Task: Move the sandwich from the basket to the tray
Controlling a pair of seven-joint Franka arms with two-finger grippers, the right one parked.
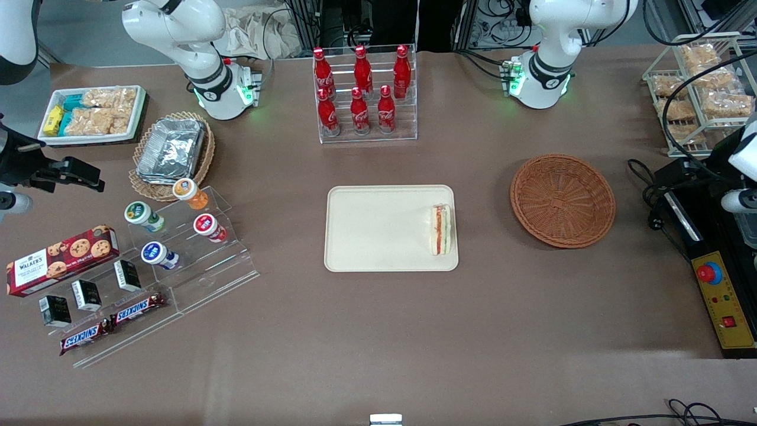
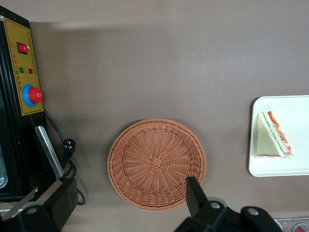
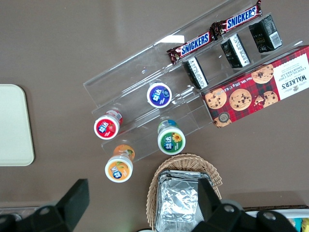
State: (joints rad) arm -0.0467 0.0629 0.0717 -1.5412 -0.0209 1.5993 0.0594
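The sandwich (image 1: 441, 229) stands on its side on the cream tray (image 1: 378, 234), at the tray's edge nearest the basket; the wrist view shows the sandwich (image 2: 273, 141) on the tray (image 2: 289, 166) too. The round reddish-brown basket (image 1: 562, 200) is empty and sits beside the tray, toward the working arm's end of the table. My gripper (image 2: 126, 197) hovers high above the table at that end, over the rim of the basket (image 2: 156, 163). Its fingers (image 2: 193, 193) are spread wide and open, with nothing between them.
A yellow control box with a red button (image 1: 722, 296) and black cables (image 1: 650, 183) lie beside the basket at the table's end. A rack of cola bottles (image 1: 362, 94) stands farther from the front camera than the tray. Snack displays (image 1: 177, 236) fill the parked arm's end.
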